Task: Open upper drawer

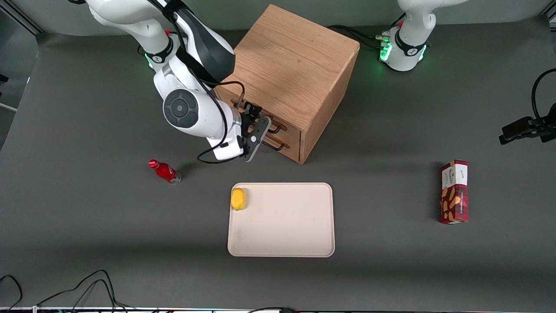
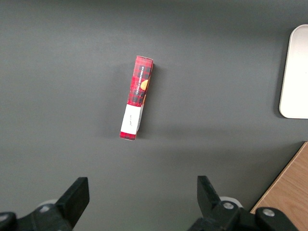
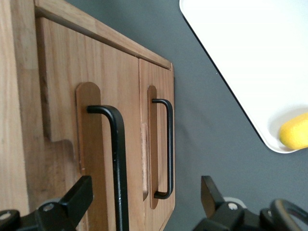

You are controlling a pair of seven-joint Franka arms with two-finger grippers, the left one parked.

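The pincer [image 1: 257, 127] hovers spread wide just in front of the cabinet [image 1: 292, 65], holding nothing. The upper drawer [image 3: 91, 144], shut, faces it, its black handle [image 3: 118, 163] between the fingers [image 3: 74, 199].

A robotics lab: white arms bolted to a dark grey tabletop [image 1: 87, 217], loose cables at its edge nearest the front camera, and staged props around a wooden cabinet [image 1: 295, 65], with the tool [image 1: 257, 130] just in front of its drawers.

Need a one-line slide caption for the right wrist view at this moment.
Open gripper in front of the closed upper drawer, fingers straddling its black wire handle.
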